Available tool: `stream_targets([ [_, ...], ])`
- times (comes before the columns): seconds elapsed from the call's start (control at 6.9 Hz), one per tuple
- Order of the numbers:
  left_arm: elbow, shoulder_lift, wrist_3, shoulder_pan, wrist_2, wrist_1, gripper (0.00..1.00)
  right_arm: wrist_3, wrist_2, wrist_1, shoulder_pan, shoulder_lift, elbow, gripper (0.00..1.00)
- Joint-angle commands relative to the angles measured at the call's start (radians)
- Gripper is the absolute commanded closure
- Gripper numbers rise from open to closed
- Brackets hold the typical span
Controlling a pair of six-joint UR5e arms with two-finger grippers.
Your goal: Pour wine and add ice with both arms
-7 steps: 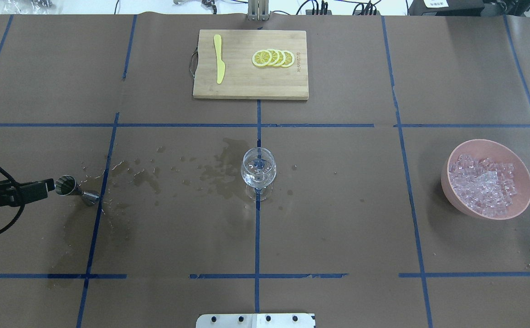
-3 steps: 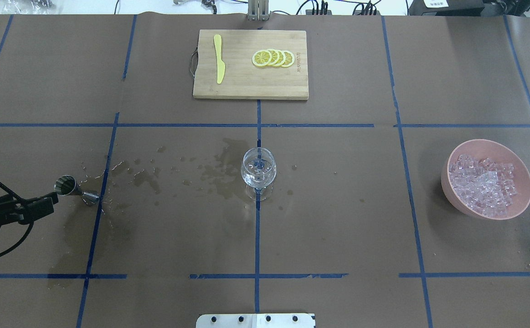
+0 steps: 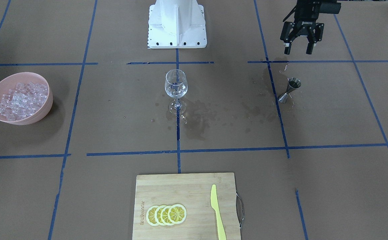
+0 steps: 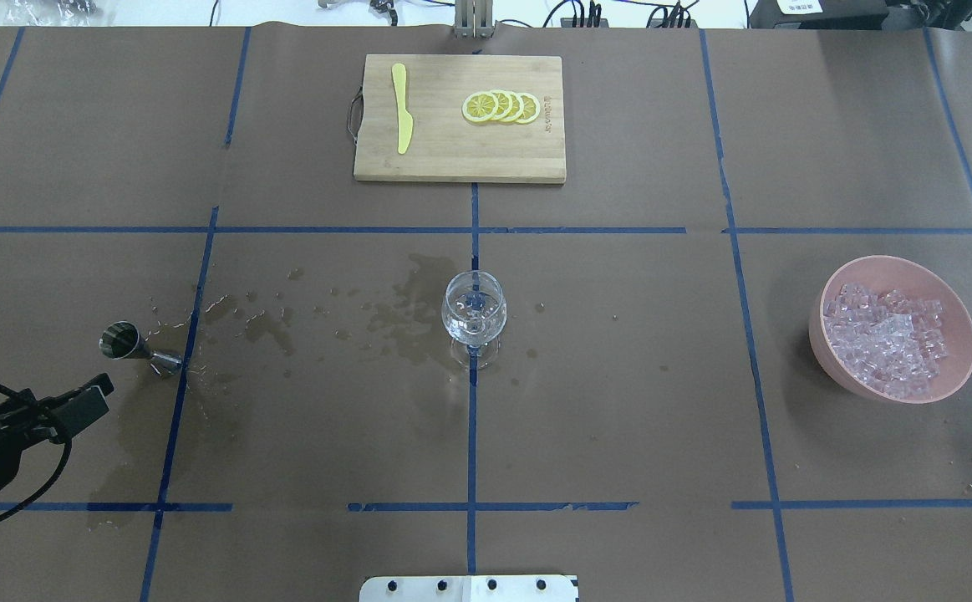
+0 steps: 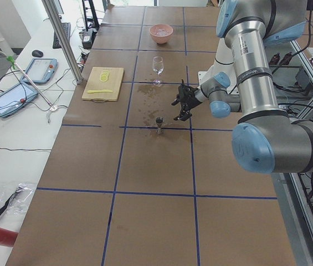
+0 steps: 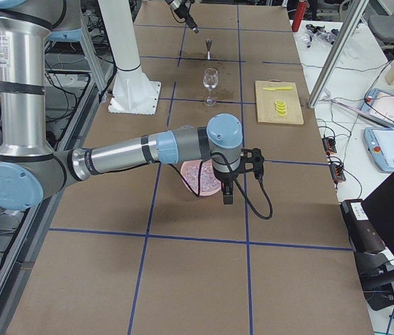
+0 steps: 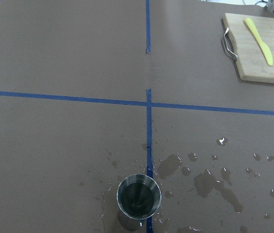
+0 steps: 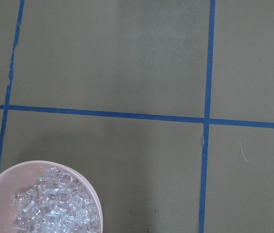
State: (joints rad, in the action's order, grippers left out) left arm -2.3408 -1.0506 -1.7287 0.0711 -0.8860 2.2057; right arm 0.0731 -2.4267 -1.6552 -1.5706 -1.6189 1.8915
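The clear wine glass [image 4: 474, 313] stands upright at the table's middle; whether it holds wine I cannot tell. A steel jigger [image 4: 130, 344] stands left of it among wet stains, dark inside in the left wrist view [image 7: 138, 198]. My left gripper [image 3: 298, 50] hangs open and empty, apart from the jigger on the robot's side [image 4: 99, 388]. The ice [image 4: 887, 334] fills a pink bowl [image 4: 878, 259] at the right. My right gripper [image 6: 226, 195] hovers just beside that bowl; it is open. Its wrist view looks down on the ice [image 8: 54, 204].
A wooden cutting board [image 4: 444, 159] at the far middle carries lemon slices [image 4: 502, 107] and a yellow knife [image 4: 402, 109]. Wet patches [image 4: 402, 318] darken the brown paper between the jigger and the glass. The white pedestal base [image 3: 176, 23] stands at the near edge.
My left gripper has drawn back from the jigger's rim toward the robot's side of the table. The jigger stays standing where it was. Glass and bowl have not moved.
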Motion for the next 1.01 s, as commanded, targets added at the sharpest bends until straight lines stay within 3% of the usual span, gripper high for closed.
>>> stream_targets([
  [0.0, 0.081, -0.003, -0.139, -0.052, 0.129, -0.001, 0.00, 0.013, 0.000, 0.000, 0.007, 0.001, 0.014, 0.00],
  [0.58, 0.124, -0.069, -0.172, -0.056, 0.142, -0.004, 0.00, 0.036, 0.001, 0.000, 0.018, 0.001, 0.024, 0.00],
  [0.87, 0.138, -0.097, -0.126, -0.085, 0.148, -0.174, 0.00, 0.036, 0.000, 0.000, 0.018, -0.001, 0.029, 0.00],
])
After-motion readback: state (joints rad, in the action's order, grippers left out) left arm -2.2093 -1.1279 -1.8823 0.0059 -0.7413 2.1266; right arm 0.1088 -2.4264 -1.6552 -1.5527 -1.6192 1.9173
